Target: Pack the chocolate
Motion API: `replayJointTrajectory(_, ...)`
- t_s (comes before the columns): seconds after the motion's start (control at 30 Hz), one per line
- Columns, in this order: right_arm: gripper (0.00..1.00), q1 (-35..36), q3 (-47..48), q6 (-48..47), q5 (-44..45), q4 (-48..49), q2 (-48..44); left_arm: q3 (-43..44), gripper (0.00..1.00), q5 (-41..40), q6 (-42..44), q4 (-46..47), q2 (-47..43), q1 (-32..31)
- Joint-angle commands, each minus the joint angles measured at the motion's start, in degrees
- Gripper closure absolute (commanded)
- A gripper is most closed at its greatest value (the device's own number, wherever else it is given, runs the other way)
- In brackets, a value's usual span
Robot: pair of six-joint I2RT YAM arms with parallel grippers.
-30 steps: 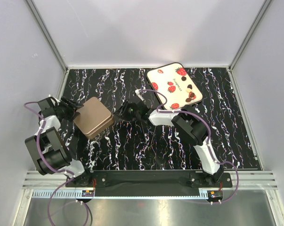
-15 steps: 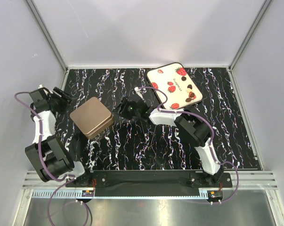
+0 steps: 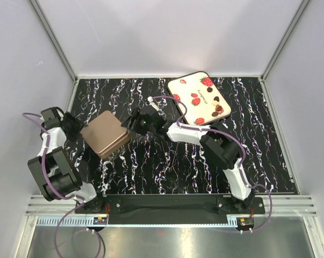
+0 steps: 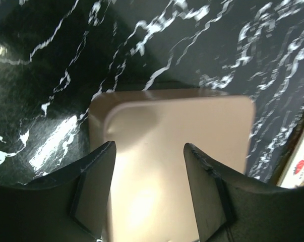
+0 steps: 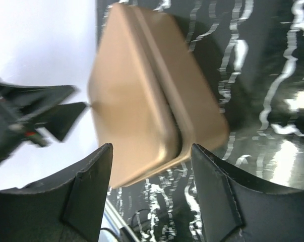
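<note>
Since the left arm swung wide a moment ago, it's come back in. Now the left gripper (image 4: pixel 149 146) sits at the tin's (image 3: pixel 105 134) 9 o'clock, fingers spread, nothing in them. Right gripper (image 5: pixel 152 146) has crept closer too, at the tin's 3 o'clock, also spread and empty. Tin looks lidded and hasn't budged. Chocolate (image 3: pixel 219 108) is well apart on the tray (image 3: pixel 189 88), up at the table's 1 o'clock. My guess: both are lining up to open the tin, so no packing yet.
</note>
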Motion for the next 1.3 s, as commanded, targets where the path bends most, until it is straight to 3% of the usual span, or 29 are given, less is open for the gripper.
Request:
replayJointTrajectory(0.0,0.30,1.60,3.75,-0.57,1.81,0.00,-1.15,-2.01,0.40,-1.44,0.20,2.82,1.19,-1.39)
replayJointTrajectory(0.13,0.30,1.78,5.51,0.66,2.86,-3.94,1.14,-3.51,0.42,-1.70,-0.16,3.61,2.25,-3.33)
replayJointTrajectory(0.43,0.41,1.78,6.21,0.31,8.40,-15.37,2.37,-4.22,0.45,-5.92,0.81,1.86,0.40,-5.09)
replayJointTrajectory(0.8,0.44,1.78,7.80,-2.41,7.61,-15.91,2.90,-2.20,0.46,-5.13,1.16,0.01,0.76,-5.09)
replayJointTrajectory(0.93,0.44,1.69,11.91,-6.54,5.06,-18.01,3.51,2.27,0.44,-7.32,2.04,-3.32,-1.61,-5.09)
replayJointTrajectory(1.07,0.44,1.60,11.58,-4.97,3.57,-16.71,4.57,6.76,0.41,-9.70,3.18,-6.22,-3.55,-5.00)
replayJointTrajectory(1.13,0.45,1.69,11.23,-4.26,1.90,-14.60,5.97,7.39,0.41,-8.92,3.36,-5.01,-4.77,-5.09)
replayJointTrajectory(1.27,0.47,1.60,10.96,-3.12,1.10,-13.36,7.55,3.08,0.41,2.50,1.78,3.16,-5.93,-6.58)
